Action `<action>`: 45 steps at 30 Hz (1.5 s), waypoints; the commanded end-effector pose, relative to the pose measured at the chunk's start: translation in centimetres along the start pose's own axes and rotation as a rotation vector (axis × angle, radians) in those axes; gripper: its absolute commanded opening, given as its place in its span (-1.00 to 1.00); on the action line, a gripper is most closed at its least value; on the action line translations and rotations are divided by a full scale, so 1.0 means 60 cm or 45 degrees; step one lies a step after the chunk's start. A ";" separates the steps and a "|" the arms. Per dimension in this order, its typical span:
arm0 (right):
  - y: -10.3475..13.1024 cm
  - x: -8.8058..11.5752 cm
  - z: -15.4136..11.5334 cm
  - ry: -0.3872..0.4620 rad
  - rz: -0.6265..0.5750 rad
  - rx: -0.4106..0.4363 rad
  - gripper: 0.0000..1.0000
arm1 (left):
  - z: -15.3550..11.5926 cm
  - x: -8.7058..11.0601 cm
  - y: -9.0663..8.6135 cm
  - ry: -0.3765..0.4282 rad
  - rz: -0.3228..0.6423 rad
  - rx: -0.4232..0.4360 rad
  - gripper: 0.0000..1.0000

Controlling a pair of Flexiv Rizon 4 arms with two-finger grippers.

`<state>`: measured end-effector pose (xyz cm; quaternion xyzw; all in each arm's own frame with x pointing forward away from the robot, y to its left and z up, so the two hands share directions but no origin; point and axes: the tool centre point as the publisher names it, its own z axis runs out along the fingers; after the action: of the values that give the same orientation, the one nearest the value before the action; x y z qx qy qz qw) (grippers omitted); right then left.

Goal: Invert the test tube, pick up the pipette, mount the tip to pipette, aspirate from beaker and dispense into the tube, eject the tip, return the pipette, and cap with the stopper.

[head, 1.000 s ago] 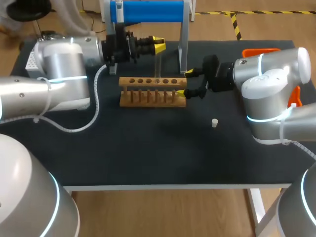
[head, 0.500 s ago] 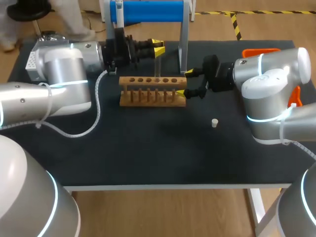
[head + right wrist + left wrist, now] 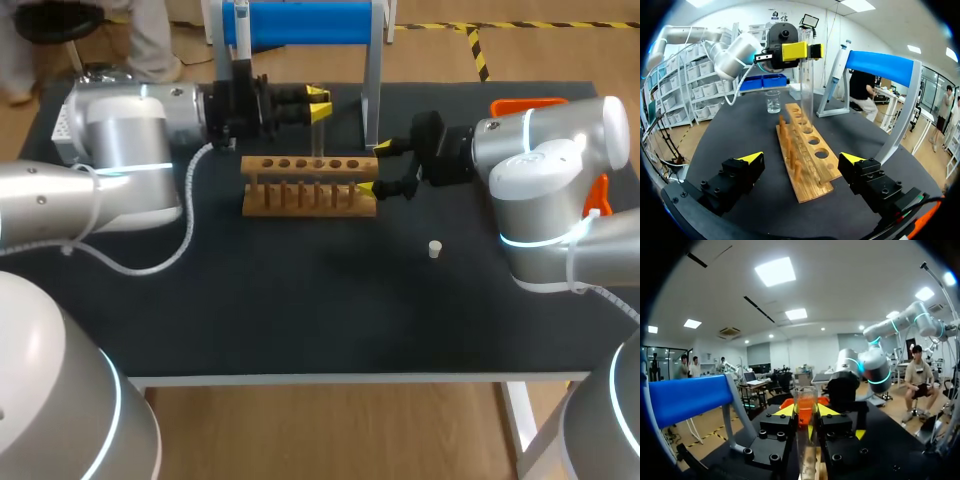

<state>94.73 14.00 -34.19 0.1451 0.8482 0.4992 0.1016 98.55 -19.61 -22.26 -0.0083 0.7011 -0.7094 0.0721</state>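
Wooden rack (image 3: 310, 190), clear tube (image 3: 806, 85), matt tabletop (image 3: 300, 300)

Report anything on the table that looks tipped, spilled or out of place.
Nothing stands out. The left tool holds the test tube upright over the wooden rack, the rack sits level, and the white stopper stands alone on the table, apart from the rack. No spill shows.

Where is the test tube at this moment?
In the head view, the test tube is held upright in the left gripper, over the wooden rack.
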 end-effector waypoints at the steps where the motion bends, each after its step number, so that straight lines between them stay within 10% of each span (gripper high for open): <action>1: 0.000 0.000 0.000 0.000 0.000 0.002 1.00 | -0.003 -0.003 0.004 0.011 -0.003 -0.009 -1.00; 45: 0.000 0.000 0.000 0.000 0.000 0.002 1.00 | 0.001 -0.015 0.061 0.052 -0.067 -0.111 -1.00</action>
<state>94.73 14.00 -34.19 0.1451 0.8482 0.4992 0.1016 99.59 -19.68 -25.65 -0.0167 0.7330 -0.6789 0.0399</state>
